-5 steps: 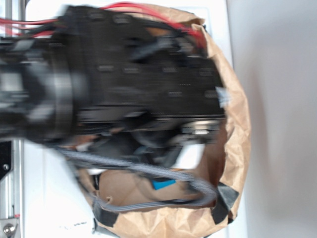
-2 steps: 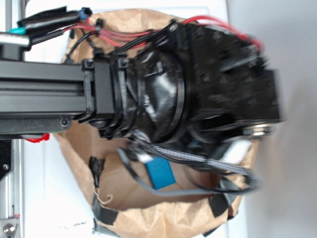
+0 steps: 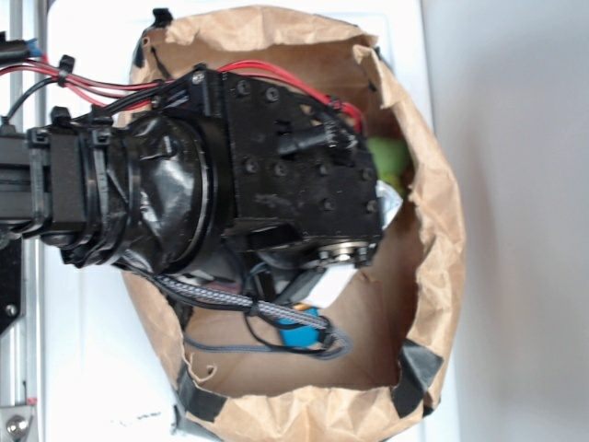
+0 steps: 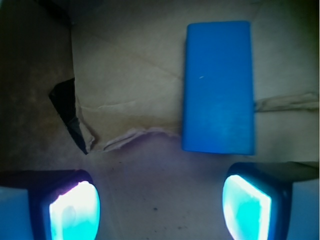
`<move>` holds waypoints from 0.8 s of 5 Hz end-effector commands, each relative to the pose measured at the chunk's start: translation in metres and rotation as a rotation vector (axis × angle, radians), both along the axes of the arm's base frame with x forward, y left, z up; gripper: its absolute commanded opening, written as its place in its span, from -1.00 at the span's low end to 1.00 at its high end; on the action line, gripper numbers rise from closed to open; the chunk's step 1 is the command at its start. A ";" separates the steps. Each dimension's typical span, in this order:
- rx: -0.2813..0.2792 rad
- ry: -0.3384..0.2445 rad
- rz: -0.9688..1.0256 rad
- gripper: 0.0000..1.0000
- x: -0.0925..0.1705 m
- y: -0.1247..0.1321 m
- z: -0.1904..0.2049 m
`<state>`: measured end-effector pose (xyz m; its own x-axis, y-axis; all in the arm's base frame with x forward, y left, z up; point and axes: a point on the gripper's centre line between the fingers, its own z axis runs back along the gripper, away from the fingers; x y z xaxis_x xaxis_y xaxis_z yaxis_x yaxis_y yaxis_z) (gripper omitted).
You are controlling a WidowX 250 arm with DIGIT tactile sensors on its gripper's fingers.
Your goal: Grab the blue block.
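Note:
The blue block [image 4: 218, 85] lies flat on the brown paper floor in the wrist view, upright in the frame, above and just inside the right finger. My gripper [image 4: 160, 210] is open, its two glowing pads [image 4: 75, 212] far apart, with only bare paper between them. The block sits ahead of the fingertips, not between them. In the exterior view only a sliver of the blue block [image 3: 299, 333] shows under the black arm [image 3: 230, 184], behind the cables; the fingers are hidden there.
A brown paper bag [image 3: 433, 258] with raised crumpled walls rings the workspace. A green object [image 3: 388, 161] lies at the bag's right side. Black tape [image 3: 416, 364] marks the bag's lower rim. A dark tear [image 4: 67, 112] cuts the paper floor at left.
The arm has swung back to the left over the bag and steadied. It now covers most of the blue block, which showed more fully a moment ago.

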<state>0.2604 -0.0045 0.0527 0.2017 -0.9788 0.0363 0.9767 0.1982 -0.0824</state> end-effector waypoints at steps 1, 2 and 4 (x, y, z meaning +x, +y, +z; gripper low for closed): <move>-0.038 -0.022 -0.055 1.00 -0.006 -0.017 0.021; -0.061 -0.049 -0.017 1.00 0.002 -0.020 0.028; -0.071 -0.102 0.043 1.00 0.024 -0.022 0.042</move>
